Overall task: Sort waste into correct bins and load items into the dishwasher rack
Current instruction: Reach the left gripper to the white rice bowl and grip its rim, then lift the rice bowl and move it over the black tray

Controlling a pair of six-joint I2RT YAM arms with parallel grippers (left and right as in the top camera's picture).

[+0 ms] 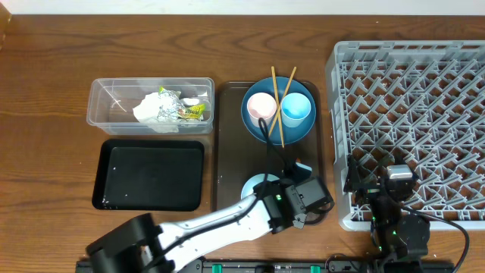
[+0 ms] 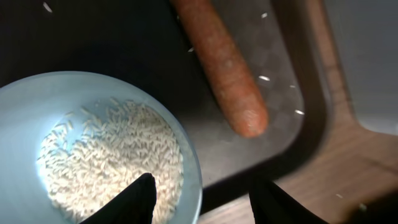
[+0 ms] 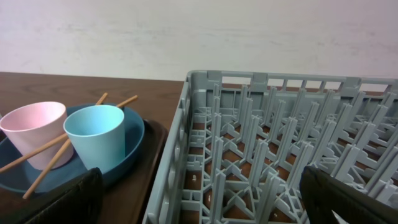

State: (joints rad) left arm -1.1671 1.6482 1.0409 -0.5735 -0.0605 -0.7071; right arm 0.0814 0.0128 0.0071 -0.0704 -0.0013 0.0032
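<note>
Left gripper (image 2: 203, 202) straddling the rim of the bowl (image 2: 28, 109), fingers half apart and holding nothing.

One fingertip hangs over the rice (image 2: 112, 162) inside the bowl, the other over the brown tray (image 2: 93, 37) outside, and the rim runs between them untouched. The carrot (image 2: 224, 62) lies just beside the bowl on the same tray, among a few stray grains. The step looks like lifting the bowl to empty it. To do that well, drop squarely onto the rim, close firmly, then raise it level so nothing spills. The carry probably goes to the black tray (image 1: 151, 176), since the clear box (image 1: 106, 98) holds the paper (image 1: 155, 108). Steer clear of the carrot on the way up. The right gripper (image 3: 208, 199) waits wide and empty at the near edge of the rack (image 3: 280, 124).
</note>
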